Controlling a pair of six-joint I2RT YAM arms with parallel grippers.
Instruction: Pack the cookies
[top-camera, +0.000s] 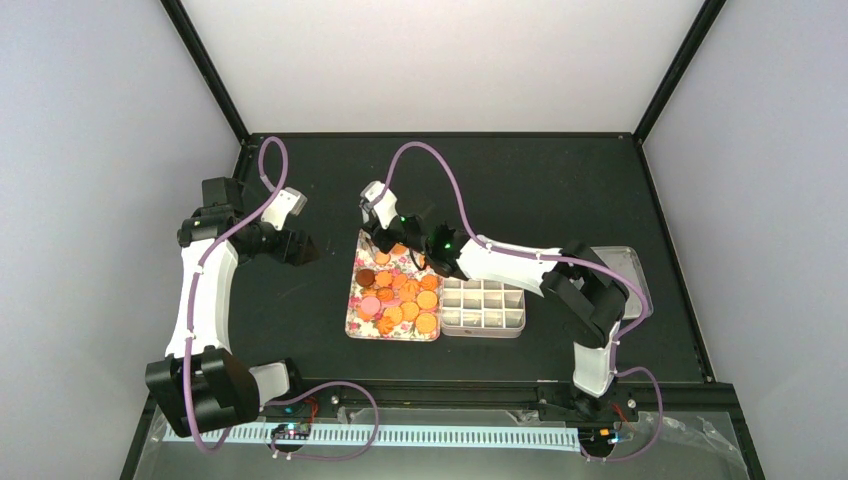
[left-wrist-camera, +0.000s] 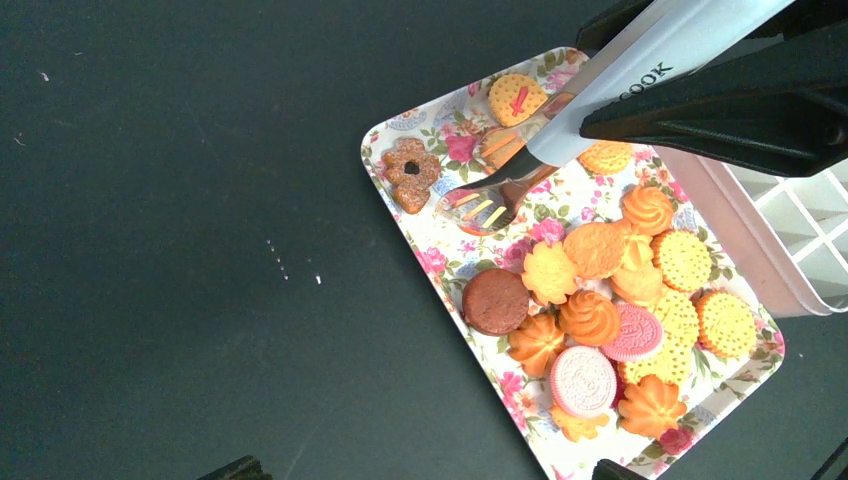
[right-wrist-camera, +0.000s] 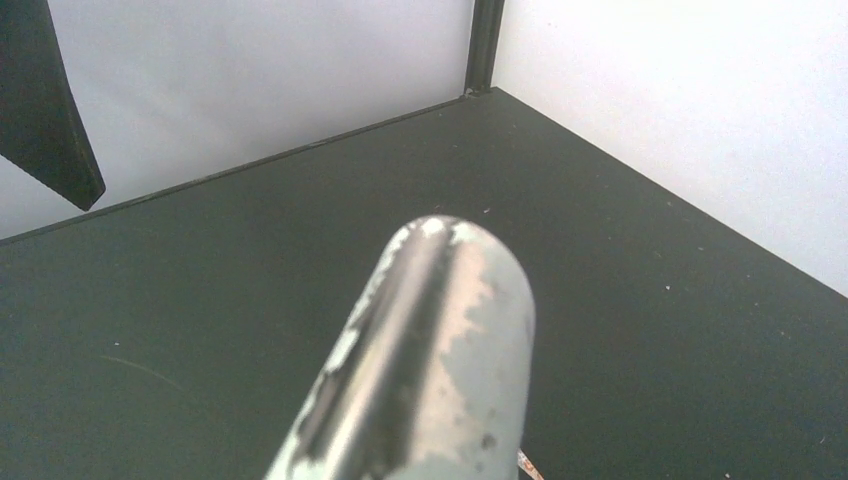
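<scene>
Orange, brown and pink cookies (left-wrist-camera: 590, 315), pink-flowered tray (left-wrist-camera: 437, 262), silver tongs (left-wrist-camera: 610, 95), black table (left-wrist-camera: 180, 250)

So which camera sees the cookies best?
The left wrist view: the cookies lie on the flowered tray close up, shapes and colors plain. The top view shows them as tiny orange dots. The right wrist view shows none, only the tongs, blurry.
</scene>
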